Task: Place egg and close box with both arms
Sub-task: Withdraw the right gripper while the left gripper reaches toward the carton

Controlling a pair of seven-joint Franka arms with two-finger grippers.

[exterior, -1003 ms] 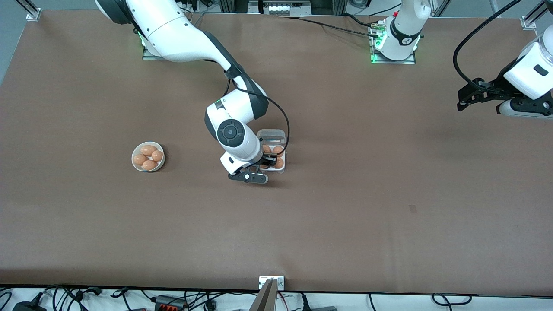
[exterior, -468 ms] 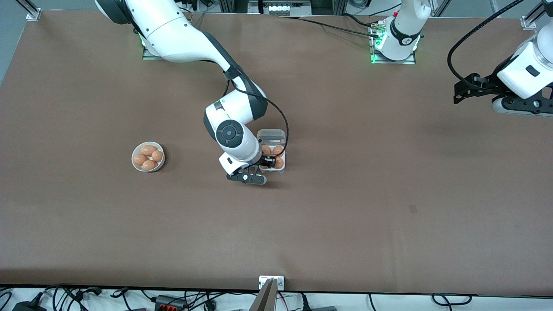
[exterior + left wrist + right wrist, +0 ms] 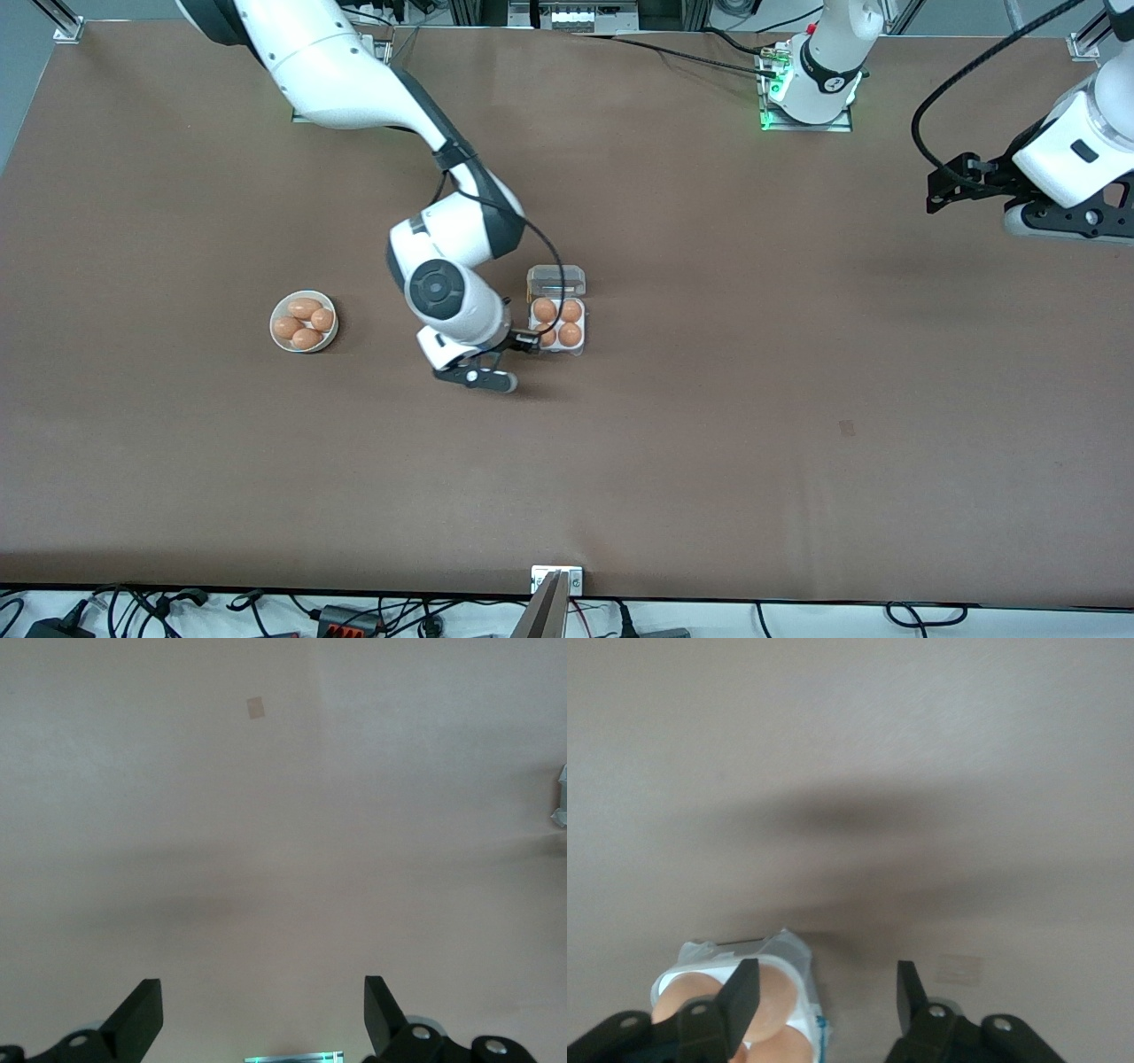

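Near the centre of the front view sits the box [image 3: 577,347], its four cells each filled with a brown egg [image 3: 544,310]. Its clear lid [image 3: 556,280] is open, lying just above the cells in the frame, on the edge farther from the front camera. So the egg-placing part looks done, and what remains is to shut the lid.

The right gripper [image 3: 523,342] hangs low just beside the box, at the box's corner toward the right arm's end of the table and nearer the front camera. In the right wrist view its pincer [image 3: 824,988] stands moderately apart with nothing between the fingers. Much of the box [image 3: 793,958] and at least three eggs show around and behind one finger [image 3: 742,990]. That placement reads as a release: the jaws are parted enough to let an egg go and clear the cell wall without nudging the eggs beside it.

Toward the upper edge of the frame at the left arm's end, the left gripper [image 3: 946,186] hangs over bare table [image 3: 709,443], well apart from the box. Its pincer [image 3: 261,1019] is spread wide and empty (a waiting pose, out of the other arm's way). Closing the hinged lid probably calls for this arm to come in, since one hand may need to steady the light plastic base while the other folds the lid over.

Level with the box in the frame, toward the right arm's end, a white bowl [image 3: 276,338] holds four spare eggs. It sits apart from the box, which gives the working arm room.
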